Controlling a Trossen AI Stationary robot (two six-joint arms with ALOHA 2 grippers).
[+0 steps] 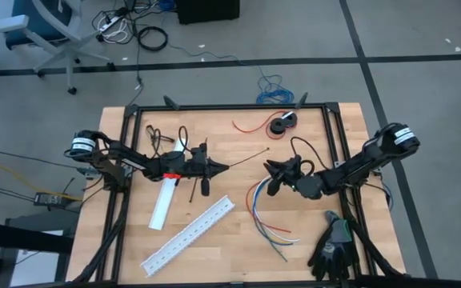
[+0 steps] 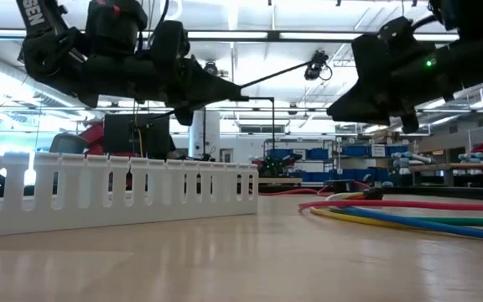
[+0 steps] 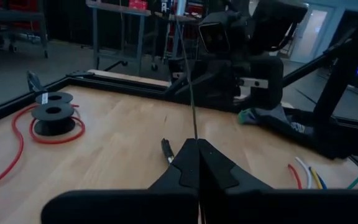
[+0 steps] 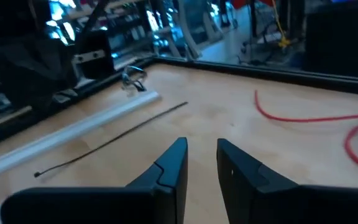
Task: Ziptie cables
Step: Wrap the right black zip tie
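The cables (image 1: pixel 264 212) are a bunch of coloured wires lying loose on the wooden table right of centre; they also show low at the right in the low view (image 2: pixel 409 214). My left gripper (image 1: pixel 224 166) reaches in level from the table's left, above the table's middle, and is shut on a thin black strip (image 1: pixel 250 157). Facing it from the right, my right gripper (image 1: pixel 269 170) stands open above the cables' far end, nothing between its fingers (image 4: pixel 173 165). The strip's free end (image 1: pixel 268 149) hangs just short of the right gripper. My left gripper pinches the black strip's near end (image 3: pixel 197 135) between its two shut fingertips. The fingers come in level from the table's left and lie along the strip. The strip sticks out past the tips toward the right arm, rising a little, clear of the table (image 2: pixel 283 74).
A white slotted duct (image 1: pixel 189 234) and a short white bar (image 1: pixel 165 200) lie near the left centre. A red wire with its spool (image 1: pixel 282 122) sits at the far edge. A black glove (image 1: pixel 332 248) lies near right. Black frame rails (image 1: pixel 230 107) border the table.
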